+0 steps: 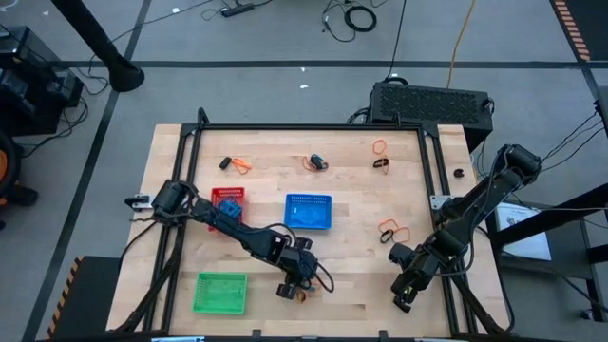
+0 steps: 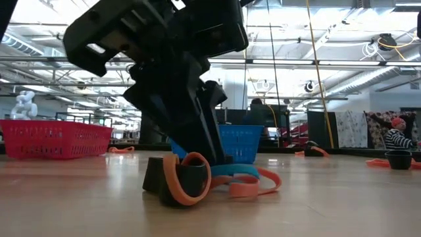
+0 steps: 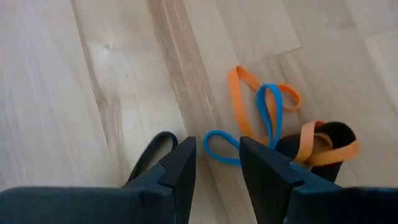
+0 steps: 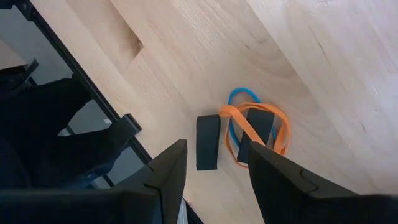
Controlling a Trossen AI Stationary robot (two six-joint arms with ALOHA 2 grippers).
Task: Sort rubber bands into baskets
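Near the table's front middle lies a tangle of rubber bands (image 3: 267, 118): orange and blue loops, and a black one (image 3: 326, 140) with an orange loop round it. My left gripper (image 3: 217, 155) (image 1: 291, 285) is open and points down at the tangle. A blue loop's end (image 3: 214, 146) lies between its fingers, and another black band (image 3: 152, 155) lies beside one finger. My right gripper (image 4: 217, 158) (image 1: 404, 296) hangs open above a second small pile of black, orange and blue bands (image 4: 249, 127) by the table's right rail. The red basket (image 1: 228, 199), blue basket (image 1: 309, 211) and green basket (image 1: 220, 292) stand on the table. My left gripper comes down slanting onto the tangle, and in the low view its fingers (image 2: 197, 155) reach the bands. Whether they touch a band, I cannot tell. Some blue bands lie in the red basket; the other bands lie on the table.
More bands lie at the far side (image 1: 237, 164) (image 1: 316, 161) (image 1: 380, 149) and toward the right (image 1: 391, 230). Black frame rails (image 1: 432, 171) run along the table's edges. A person (image 2: 395, 139) shows in the room beyond the table.
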